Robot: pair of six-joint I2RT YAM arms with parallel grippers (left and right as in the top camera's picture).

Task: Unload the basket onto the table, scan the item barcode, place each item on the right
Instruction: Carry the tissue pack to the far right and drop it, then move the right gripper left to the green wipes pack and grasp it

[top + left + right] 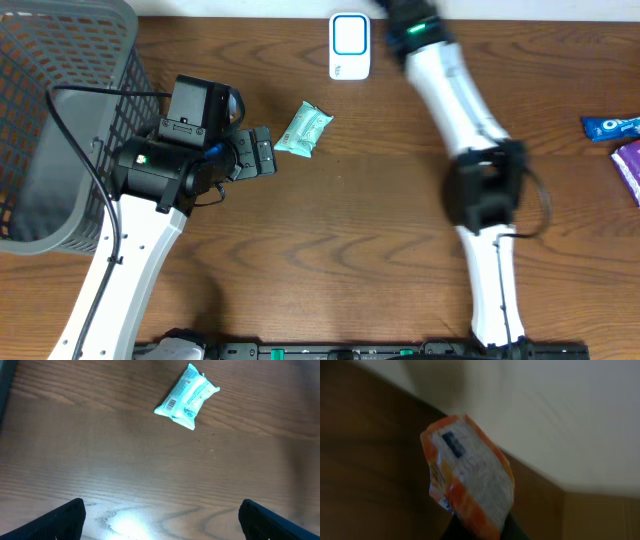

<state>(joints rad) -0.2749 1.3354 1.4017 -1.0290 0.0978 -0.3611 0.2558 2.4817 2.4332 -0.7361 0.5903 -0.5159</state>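
Observation:
My right gripper [482, 531] is shut on an orange and white packet [470, 475]. The packet stands up from the dark fingers and its printed white face is turned to the wrist camera; the picture is blurred. Overhead, the right arm [455, 95] reaches to the table's far edge beside a white scanner [350, 46] with a blue frame. Its gripper and the packet lie past the top of that view. My left gripper [162, 522] hangs wide open over bare wood with nothing between its fingers. In the overhead view, the left gripper [262, 152] sits just left of a teal packet [303, 130].
The teal packet [187, 396] lies flat ahead of the left fingers, a barcode on its near end. A grey mesh basket [60, 120] fills the far left. A blue packet [612, 127] and a purple one [630, 165] lie at the right edge.

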